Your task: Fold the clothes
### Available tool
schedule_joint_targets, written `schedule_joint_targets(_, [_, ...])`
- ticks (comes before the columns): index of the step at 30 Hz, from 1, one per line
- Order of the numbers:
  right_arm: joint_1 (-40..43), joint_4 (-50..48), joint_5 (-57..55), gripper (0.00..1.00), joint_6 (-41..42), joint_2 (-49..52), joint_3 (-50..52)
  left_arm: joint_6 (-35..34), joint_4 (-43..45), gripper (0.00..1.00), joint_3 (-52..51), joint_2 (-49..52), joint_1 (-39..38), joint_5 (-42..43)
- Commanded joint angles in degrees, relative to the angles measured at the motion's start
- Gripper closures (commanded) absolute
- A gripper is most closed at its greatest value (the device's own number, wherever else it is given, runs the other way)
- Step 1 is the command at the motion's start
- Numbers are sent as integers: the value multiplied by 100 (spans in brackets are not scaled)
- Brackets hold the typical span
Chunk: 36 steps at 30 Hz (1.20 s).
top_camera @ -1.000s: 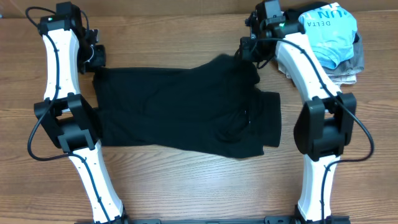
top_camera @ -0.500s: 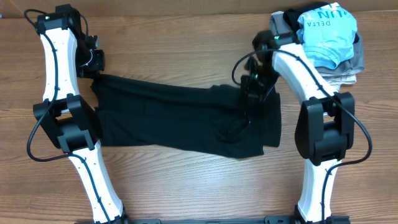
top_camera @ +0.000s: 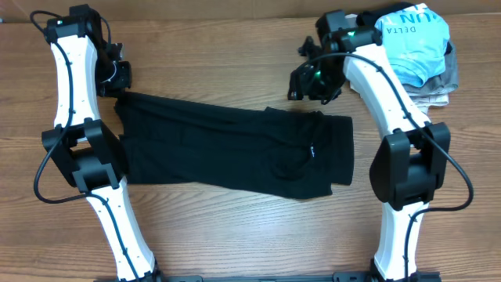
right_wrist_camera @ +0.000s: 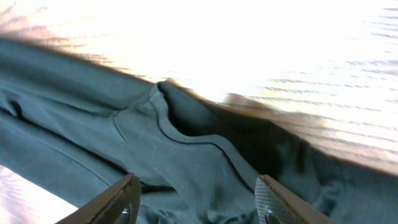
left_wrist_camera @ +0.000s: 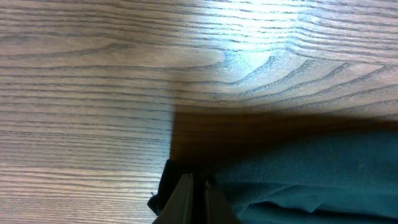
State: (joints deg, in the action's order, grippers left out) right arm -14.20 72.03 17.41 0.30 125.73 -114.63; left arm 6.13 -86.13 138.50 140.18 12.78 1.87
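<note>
The clothes (top_camera: pixel 219 149), one wrinkly black garment with a small white logo (top_camera: pixel 311 151), lie spread across the middle of the table. My left gripper (top_camera: pixel 119 84) is at the garment's far-left corner, and its fingertips (left_wrist_camera: pixel 184 193) are pinched together on the dark fabric (left_wrist_camera: pixel 298 180). My right gripper (top_camera: pixel 307 83) hovers over the far-right edge of the garment, jaws wide apart with nothing between them. In the right wrist view the black cloth (right_wrist_camera: pixel 186 149) lies loose below the open gripper (right_wrist_camera: pixel 198 194).
A light blue "DELTA" shirt (top_camera: pixel 415 35) sits on folded grey and beige garments (top_camera: pixel 437 88) at the far-right corner. Bare wooden table (top_camera: pixel 235 235) runs along the front and behind the garment.
The right gripper carried the garment's far-right edge toward the front, opened and let it go, then lifted back toward the far side. The left gripper kept its grip and stayed put.
</note>
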Motion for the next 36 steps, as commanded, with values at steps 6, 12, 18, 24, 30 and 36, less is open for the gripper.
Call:
schedule_joint_targets(6, [-450, -291, -424, 35, -826, 256, 348, -57, 70, 96, 76, -175, 33, -81])
schedule_joint_targets(12, [-448, -627, -817, 35, -837, 431, 446, -55, 76, 96, 76, -175, 33, -81])
schedule_joint_targets(18, [-444, -809, -831, 37, -1084, 621, 461, -55, 92, 96, 76, -175, 33, -81])
schedule_joint_targets(24, [-450, -835, -743, 58, -1084, 623, 485, -55, 120, 96, 76, -175, 33, -81])
schedule_joint_targets(30, [-448, -809, -577, 76, -1086, 619, 485, -55, 131, 96, 76, -175, 33, -81])
schedule_joint_targets(36, [-450, -717, -407, 52, -1128, 619, 487, -55, 133, 96, 74, -175, 33, -81])
